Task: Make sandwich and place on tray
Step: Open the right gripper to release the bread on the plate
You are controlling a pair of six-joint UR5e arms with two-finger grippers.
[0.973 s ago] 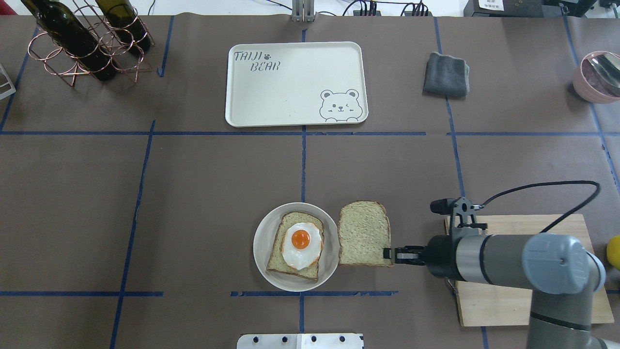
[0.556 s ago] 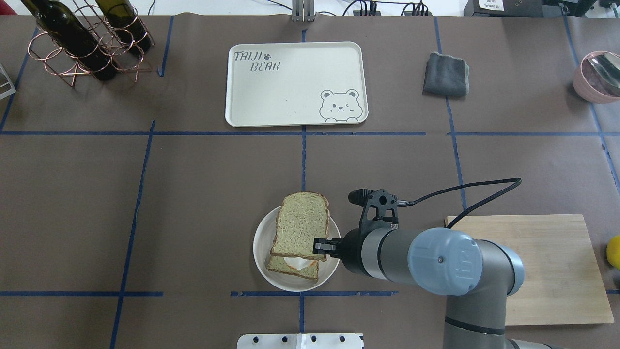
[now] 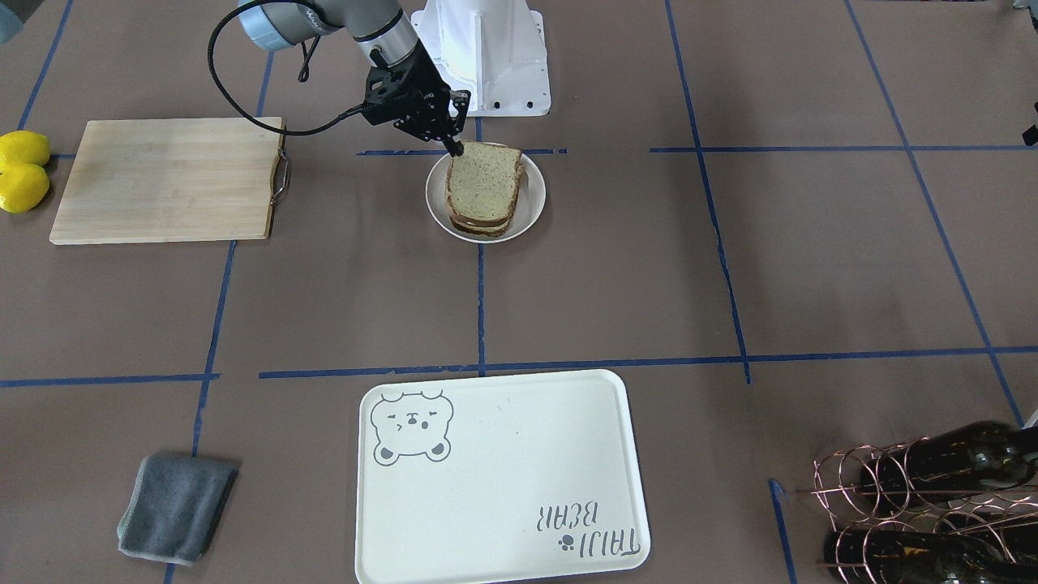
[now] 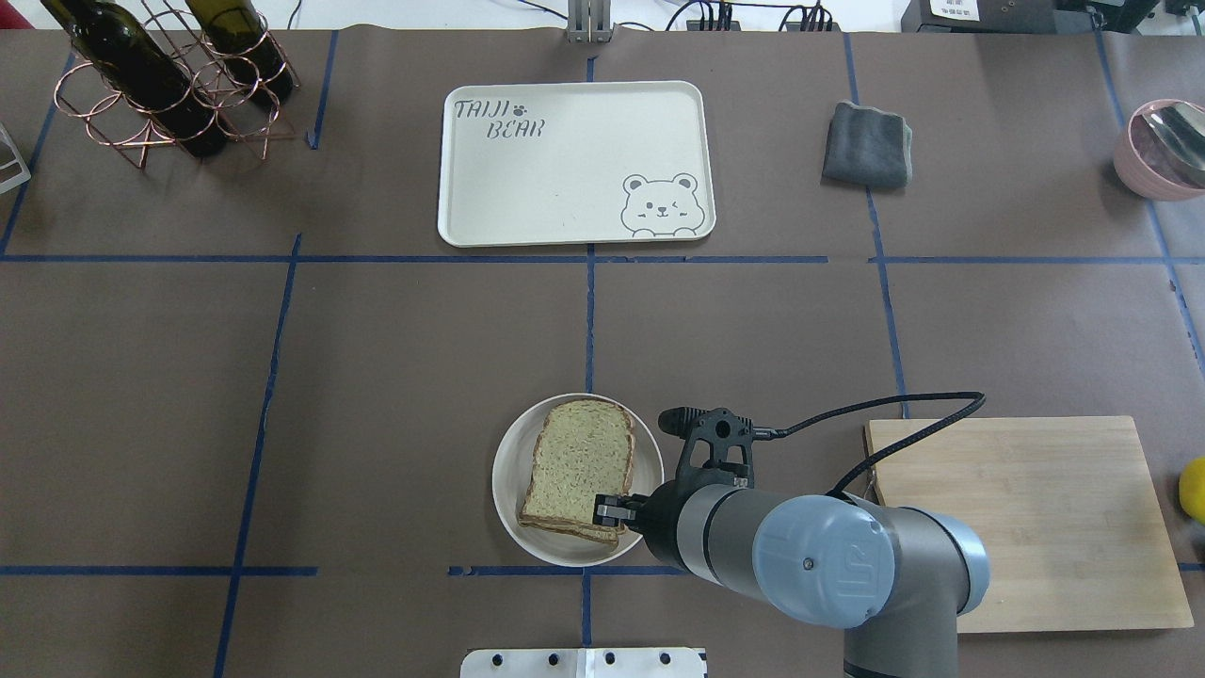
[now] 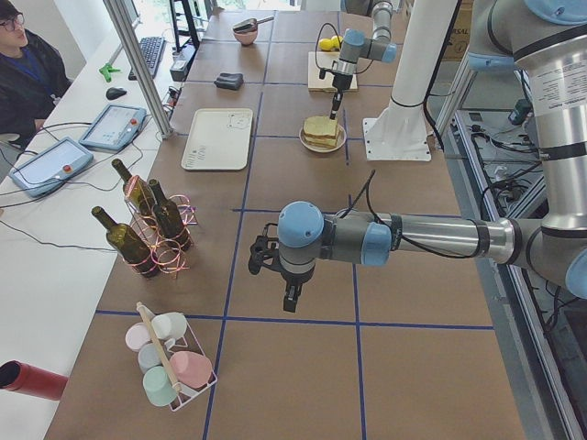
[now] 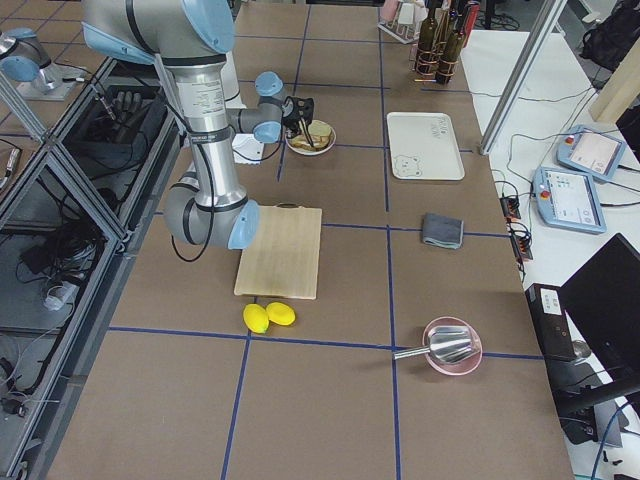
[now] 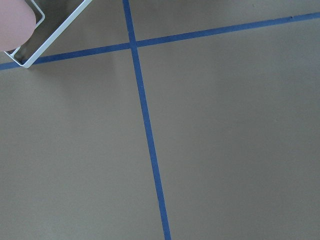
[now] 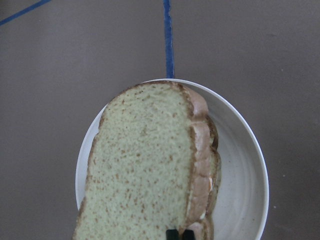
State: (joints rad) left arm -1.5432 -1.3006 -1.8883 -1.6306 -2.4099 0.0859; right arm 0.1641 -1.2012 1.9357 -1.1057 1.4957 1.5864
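Note:
The sandwich lies on a small round white plate: a speckled top bread slice rests over the lower slice, and the egg is hidden between them. My right gripper is shut on the near right corner of the top slice; its fingertips pinch the crust edge. The cream tray with the bear drawing lies empty at the far middle of the table, well beyond the plate. My left gripper hangs over bare table far to the left; I cannot tell whether it is open or shut.
A wooden cutting board lies right of the plate, under my right arm. A grey cloth is right of the tray. A wire rack with wine bottles is far left. Lemons and a pink bowl sit far right.
My right gripper carried the second bread slice from the table right of the plate over the egg, then lowered it onto the stack. The egg is now covered.

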